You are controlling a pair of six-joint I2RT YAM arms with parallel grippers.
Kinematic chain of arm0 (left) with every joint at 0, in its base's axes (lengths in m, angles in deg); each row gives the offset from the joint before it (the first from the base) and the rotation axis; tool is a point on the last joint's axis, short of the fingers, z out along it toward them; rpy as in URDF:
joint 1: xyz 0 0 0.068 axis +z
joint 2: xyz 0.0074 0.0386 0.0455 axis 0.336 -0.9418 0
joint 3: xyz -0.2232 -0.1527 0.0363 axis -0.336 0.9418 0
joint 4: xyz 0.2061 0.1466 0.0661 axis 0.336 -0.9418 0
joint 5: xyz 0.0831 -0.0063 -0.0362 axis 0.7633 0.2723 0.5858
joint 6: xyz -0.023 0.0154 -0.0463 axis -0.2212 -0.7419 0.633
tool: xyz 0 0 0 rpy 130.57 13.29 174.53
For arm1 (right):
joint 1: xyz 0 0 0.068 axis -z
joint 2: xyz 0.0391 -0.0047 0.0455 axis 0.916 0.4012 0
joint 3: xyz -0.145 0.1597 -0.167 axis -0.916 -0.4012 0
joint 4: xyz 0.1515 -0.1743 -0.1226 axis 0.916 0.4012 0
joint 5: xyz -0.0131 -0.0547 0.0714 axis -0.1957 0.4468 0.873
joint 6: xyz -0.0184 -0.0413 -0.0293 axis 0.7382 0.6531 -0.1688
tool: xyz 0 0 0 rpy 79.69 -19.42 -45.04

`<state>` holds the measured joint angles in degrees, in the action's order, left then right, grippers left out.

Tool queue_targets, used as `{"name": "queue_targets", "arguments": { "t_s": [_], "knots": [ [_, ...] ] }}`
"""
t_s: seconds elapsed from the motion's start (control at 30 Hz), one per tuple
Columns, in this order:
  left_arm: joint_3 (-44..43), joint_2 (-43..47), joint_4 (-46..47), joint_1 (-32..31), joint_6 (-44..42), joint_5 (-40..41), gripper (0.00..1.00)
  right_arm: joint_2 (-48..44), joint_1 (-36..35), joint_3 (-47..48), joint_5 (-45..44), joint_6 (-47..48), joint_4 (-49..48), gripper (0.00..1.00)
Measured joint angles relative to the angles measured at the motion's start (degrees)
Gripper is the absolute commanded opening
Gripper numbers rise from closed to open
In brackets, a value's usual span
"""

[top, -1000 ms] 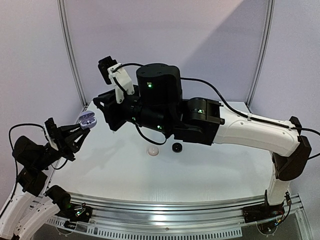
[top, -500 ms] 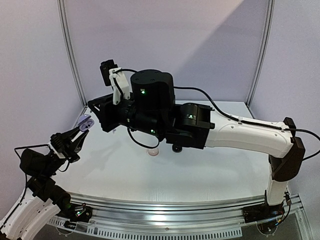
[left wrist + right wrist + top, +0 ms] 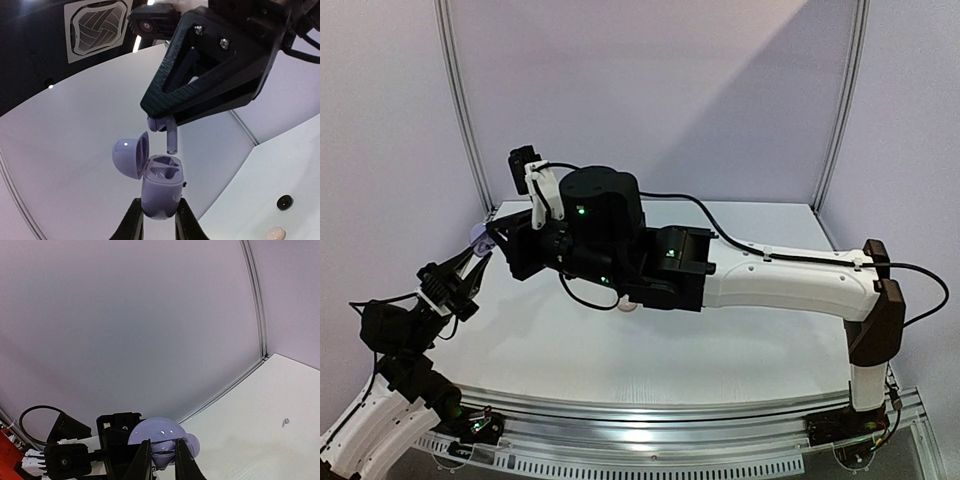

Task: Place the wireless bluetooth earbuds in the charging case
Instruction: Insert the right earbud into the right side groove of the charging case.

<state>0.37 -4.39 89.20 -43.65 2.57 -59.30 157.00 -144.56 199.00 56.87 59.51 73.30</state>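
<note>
earbud [image 3: 171,139] stem vertical, tip down over open charging case [image 3: 160,186] | right gripper [image 3: 160,462] pinches earbud, arm stretched left | left gripper [image 3: 158,218] clamps case upright

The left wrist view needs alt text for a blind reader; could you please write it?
The left gripper holds an open lavender charging case upright, its lid tipped left, while the right gripper above holds a lavender earbud stem-down just over the case's wells. Lower right, a black item and a pale item lie on the white table.

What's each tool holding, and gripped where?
Left tool: open lavender case, gripped by its lower body. Right tool: lavender earbud, pinched at the head end, stem pointing down over the case.
</note>
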Motion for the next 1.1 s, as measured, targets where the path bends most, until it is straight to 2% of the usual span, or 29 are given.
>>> {"name": "queue_targets", "arguments": {
  "t_s": [1.1],
  "knots": [
    [-1.2, -2.1, -0.5, -1.4, -4.5, 2.0, 0.00, 1.6, 0.1, 0.8, -2.9, -1.4, 0.0, 0.00]
  ]
}}
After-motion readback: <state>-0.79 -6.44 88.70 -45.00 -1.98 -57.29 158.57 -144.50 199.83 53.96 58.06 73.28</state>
